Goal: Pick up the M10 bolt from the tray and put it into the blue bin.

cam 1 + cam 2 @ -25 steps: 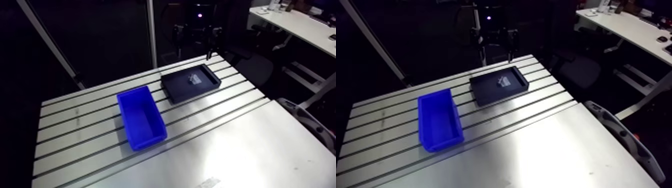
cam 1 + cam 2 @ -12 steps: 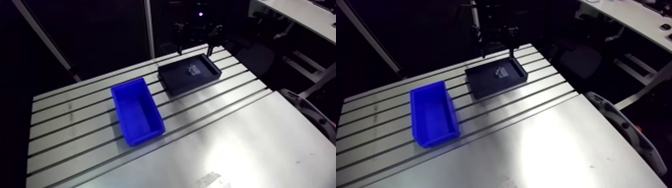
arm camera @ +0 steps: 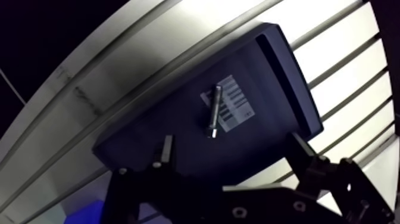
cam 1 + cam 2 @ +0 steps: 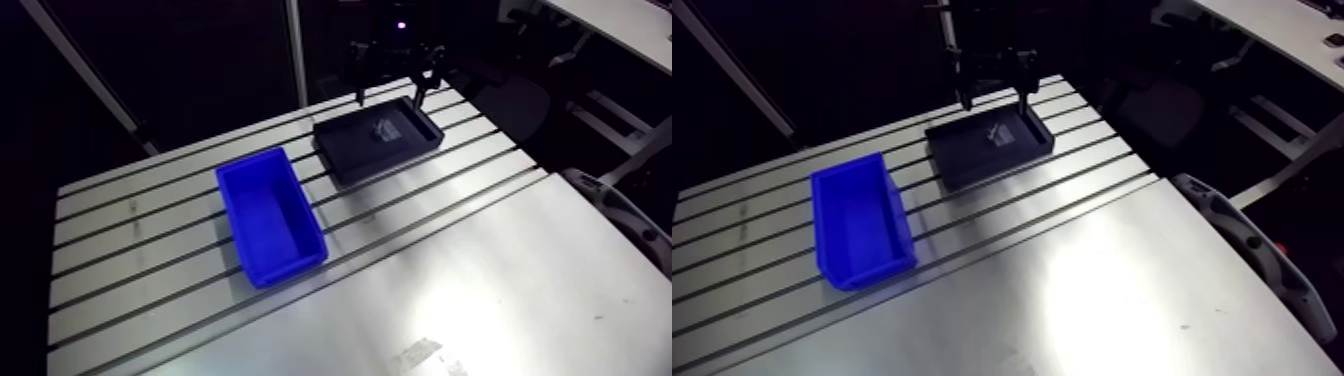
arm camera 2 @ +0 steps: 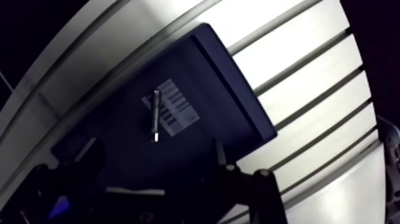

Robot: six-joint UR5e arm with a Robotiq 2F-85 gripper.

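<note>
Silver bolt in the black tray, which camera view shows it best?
The wrist view: the silver metal bolt shows full length, lying along the edge of a white barcode label in the black rectangular tray, ahead of the open gripper. The arm view shows only a small pale patch there.

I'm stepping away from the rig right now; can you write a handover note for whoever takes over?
Hand: open, empty, hovers above the tray.
Bolt: lies loose in the tray, partly on a white label, ahead of the gap between the fingers.
Blue bin: on the table beside the tray, nothing seen in it.
Done: hand lined up over the tray.
Left: lower, grip the bolt, carry it to the bin, release.
</note>
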